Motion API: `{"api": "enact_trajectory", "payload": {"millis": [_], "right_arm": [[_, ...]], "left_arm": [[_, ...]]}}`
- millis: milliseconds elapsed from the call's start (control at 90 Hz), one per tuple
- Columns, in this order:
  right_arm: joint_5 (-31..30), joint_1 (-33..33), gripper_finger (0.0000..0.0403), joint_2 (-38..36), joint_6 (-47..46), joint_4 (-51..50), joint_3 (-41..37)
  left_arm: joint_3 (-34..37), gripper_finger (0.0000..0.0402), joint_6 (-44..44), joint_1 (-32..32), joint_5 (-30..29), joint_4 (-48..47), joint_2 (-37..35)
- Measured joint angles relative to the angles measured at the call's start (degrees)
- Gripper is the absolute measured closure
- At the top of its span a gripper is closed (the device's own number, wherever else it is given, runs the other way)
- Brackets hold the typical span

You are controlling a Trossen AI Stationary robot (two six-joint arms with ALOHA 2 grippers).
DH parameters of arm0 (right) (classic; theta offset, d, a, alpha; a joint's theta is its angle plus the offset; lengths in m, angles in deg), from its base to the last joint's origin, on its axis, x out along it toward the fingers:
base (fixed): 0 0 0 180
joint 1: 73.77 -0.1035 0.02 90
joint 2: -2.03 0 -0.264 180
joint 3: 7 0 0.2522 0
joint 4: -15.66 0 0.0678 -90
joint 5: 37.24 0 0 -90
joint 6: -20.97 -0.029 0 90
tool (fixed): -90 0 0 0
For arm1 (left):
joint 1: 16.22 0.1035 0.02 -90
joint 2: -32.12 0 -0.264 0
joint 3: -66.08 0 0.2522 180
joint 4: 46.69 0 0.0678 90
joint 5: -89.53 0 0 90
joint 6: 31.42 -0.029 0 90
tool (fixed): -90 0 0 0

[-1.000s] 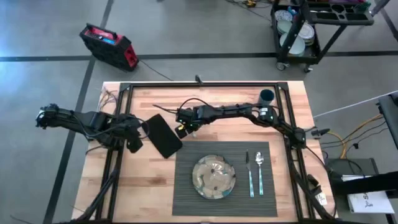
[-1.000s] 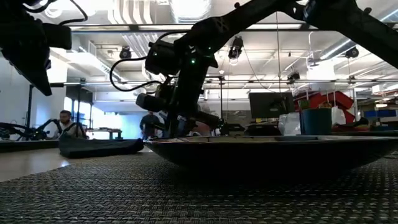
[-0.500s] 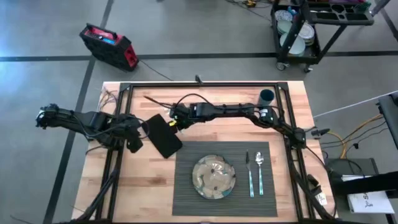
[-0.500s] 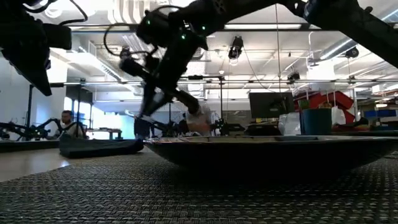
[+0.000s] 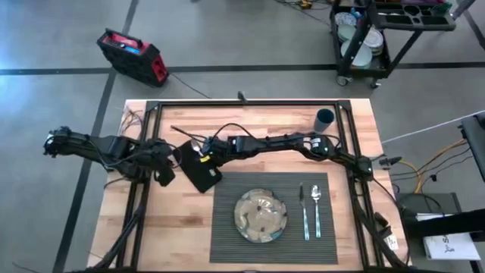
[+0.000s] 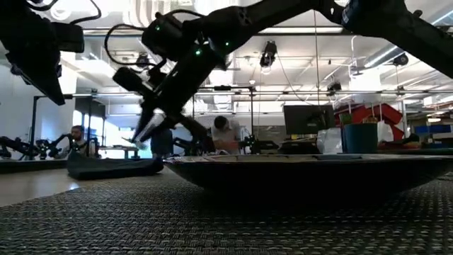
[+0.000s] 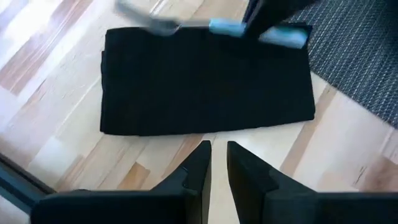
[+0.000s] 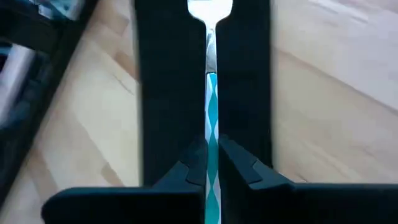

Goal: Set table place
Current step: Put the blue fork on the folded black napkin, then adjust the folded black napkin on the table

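The right gripper (image 5: 198, 154) clenches a teal-handled steel fork (image 8: 210, 93) above the black cloth napkin (image 5: 198, 164), at ten o'clock of the ribbed grey placemat (image 5: 227, 227). Lower it level, lengthwise. The left gripper (image 7: 214, 163), nearly shut, idles nearby.

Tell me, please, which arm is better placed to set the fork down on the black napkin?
The right. Its gripper is shut on the fork directly above the black napkin. The left gripper hovers beside the napkin with nothing in it, fingers nearly closed.
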Motion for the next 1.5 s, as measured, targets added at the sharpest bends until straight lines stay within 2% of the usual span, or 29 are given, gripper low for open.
{"api": "enact_trajectory", "payload": {"millis": [622,956,1133,1333,1500], "right_arm": [[3.01,0.02,0.0401,0.94,4.89,0.0,0.09],[2.99,0.0,0.0352,0.94,5.06,1.58,0.09],[2.95,0.01,0.0341,0.94,5.44,1.69,0.09],[2.95,0.43,0.0352,0.94,5.42,1.14,0.54],[2.91,1.27,0.0377,-0.29,7.22,-0.69,2.96]], "left_arm": [[0.0,0.0365,0.11,0.0,0.0,0.45,0.02],[0.0,0.0365,0.16,0.0,0.0,0.61,0.04],[0.0,0.0365,0.61,0.0,0.0,0.61,0.04],[0.06,0.0365,0.61,0.0,-0.02,2.5,0.04],[4.05,0.0365,0.61,0.0,-0.04,13.12,0.18]]}}
